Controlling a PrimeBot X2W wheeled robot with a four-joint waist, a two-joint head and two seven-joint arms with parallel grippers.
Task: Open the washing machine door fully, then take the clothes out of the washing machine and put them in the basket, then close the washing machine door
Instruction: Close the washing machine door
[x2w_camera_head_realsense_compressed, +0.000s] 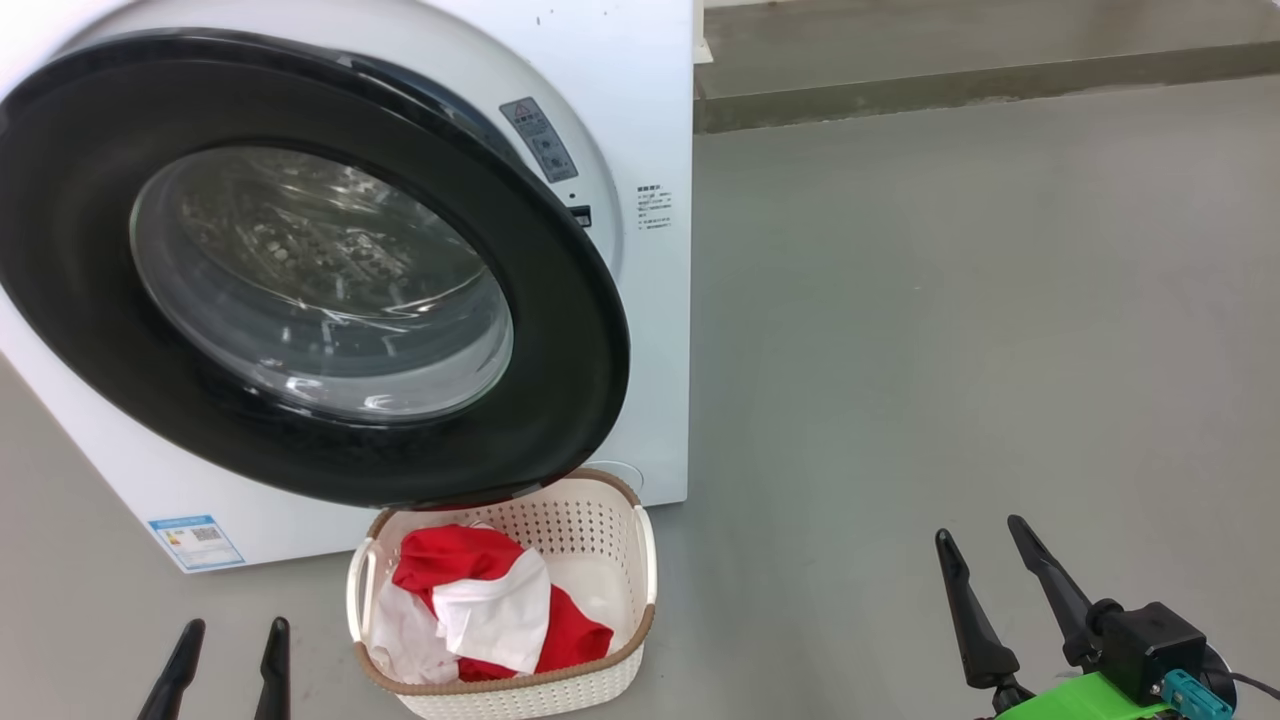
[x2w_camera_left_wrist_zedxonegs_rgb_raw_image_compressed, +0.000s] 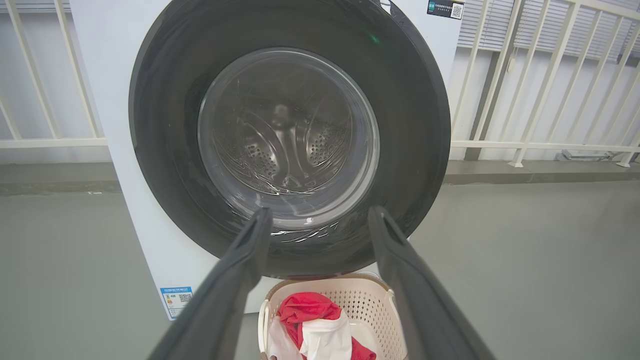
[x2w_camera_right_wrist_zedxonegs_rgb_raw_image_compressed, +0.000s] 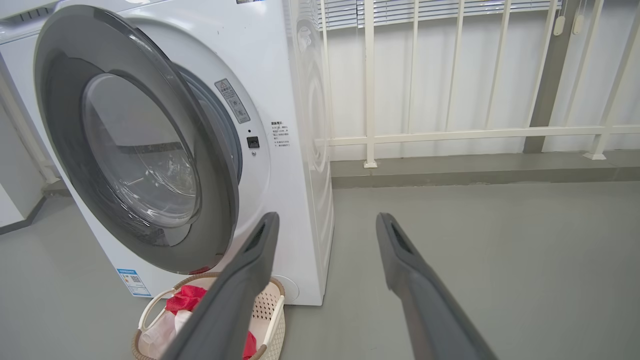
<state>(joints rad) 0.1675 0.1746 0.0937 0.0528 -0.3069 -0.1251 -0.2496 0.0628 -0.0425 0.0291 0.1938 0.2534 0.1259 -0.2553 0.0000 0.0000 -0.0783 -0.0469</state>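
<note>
The white washing machine (x2w_camera_head_realsense_compressed: 640, 100) stands at the left. Its door (x2w_camera_head_realsense_compressed: 560, 330), a black rim around a bulging glass window, hangs ajar, with its right edge swung away from the machine's front. Below the door sits the cream basket (x2w_camera_head_realsense_compressed: 600, 525) on the floor, holding the red and white clothes (x2w_camera_head_realsense_compressed: 480, 600). My left gripper (x2w_camera_head_realsense_compressed: 234, 628) is open at the lower left, just left of the basket. In the left wrist view its fingers (x2w_camera_left_wrist_zedxonegs_rgb_raw_image_compressed: 235, 280) frame the door (x2w_camera_left_wrist_zedxonegs_rgb_raw_image_compressed: 410, 125) above the basket (x2w_camera_left_wrist_zedxonegs_rgb_raw_image_compressed: 365, 300). My right gripper (x2w_camera_head_realsense_compressed: 978, 530) is open over bare floor, well right of the basket.
Grey floor (x2w_camera_head_realsense_compressed: 950, 300) stretches to the right of the machine. A low kerb (x2w_camera_head_realsense_compressed: 950, 90) and a white railing (x2w_camera_right_wrist_zedxonegs_rgb_raw_image_compressed: 450, 135) run along the back wall. A blue label (x2w_camera_head_realsense_compressed: 195, 540) marks the machine's lower left corner.
</note>
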